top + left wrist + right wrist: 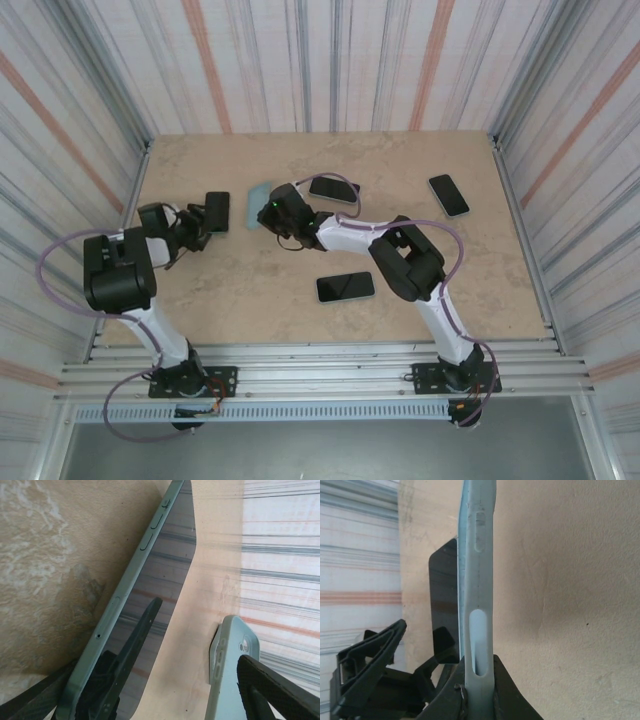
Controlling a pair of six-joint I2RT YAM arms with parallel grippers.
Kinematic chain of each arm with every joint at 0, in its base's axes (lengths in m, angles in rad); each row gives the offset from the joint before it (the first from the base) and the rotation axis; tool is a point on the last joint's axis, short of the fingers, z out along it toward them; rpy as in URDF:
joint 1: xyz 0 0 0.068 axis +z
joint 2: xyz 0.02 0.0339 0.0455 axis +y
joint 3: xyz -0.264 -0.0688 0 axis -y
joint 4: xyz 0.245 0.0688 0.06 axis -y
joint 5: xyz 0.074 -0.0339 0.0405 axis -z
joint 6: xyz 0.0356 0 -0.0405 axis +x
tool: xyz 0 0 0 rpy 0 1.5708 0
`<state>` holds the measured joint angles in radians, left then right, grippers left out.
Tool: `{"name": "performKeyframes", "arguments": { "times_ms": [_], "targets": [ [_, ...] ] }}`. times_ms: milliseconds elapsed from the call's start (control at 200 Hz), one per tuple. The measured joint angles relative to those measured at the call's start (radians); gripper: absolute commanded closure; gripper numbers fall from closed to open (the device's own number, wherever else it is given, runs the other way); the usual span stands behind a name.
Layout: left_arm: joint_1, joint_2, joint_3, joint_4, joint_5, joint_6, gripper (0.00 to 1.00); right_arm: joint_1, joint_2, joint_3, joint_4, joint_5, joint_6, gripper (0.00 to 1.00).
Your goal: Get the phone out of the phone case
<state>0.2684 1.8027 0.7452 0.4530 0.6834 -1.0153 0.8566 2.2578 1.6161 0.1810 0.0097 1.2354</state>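
Observation:
A dark-screened phone [217,212] lies flat on the table at the left, out of its case. In the left wrist view the phone [150,580] shows its pale green edge, and my left gripper [200,635] stands open with one finger over the screen and nothing held. From above, the left gripper [200,226] sits just beside the phone. My right gripper [273,209] is shut on the empty light-blue phone case [261,192]. Seen edge-on, the case [477,600] is pinched between the right gripper [479,665] fingers and held a little off the table, to the right of the phone [444,592].
Three other phones lie on the table: one near the front middle [345,286], one behind the right arm [333,188], one at the back right [449,195]. Striped walls [560,120] enclose the table on three sides.

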Motion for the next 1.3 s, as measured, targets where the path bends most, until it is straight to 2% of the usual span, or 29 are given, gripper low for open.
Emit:
{"name": "performKeyframes", "arguments": {
  "times_ms": [346, 807, 1067, 1303],
  "targets": [
    [0.005, -0.038, 0.071, -0.249, -0.034, 0.127, 0.16, 0.017, 0.090, 0.106, -0.022, 0.029, -0.045, 0.97],
    [0.039, -0.040, 0.126, -0.383, -0.030, 0.208, 0.16, 0.021, 0.235, 0.271, -0.067, 0.020, -0.071, 0.93],
    [0.040, -0.082, 0.140, -0.435, -0.029, 0.237, 0.15, 0.030, 0.254, 0.319, -0.085, 0.012, -0.086, 0.90],
    [0.040, -0.156, 0.159, -0.479, -0.019, 0.269, 0.15, 0.032, 0.256, 0.336, -0.124, 0.013, -0.134, 0.78]
  ]
}}
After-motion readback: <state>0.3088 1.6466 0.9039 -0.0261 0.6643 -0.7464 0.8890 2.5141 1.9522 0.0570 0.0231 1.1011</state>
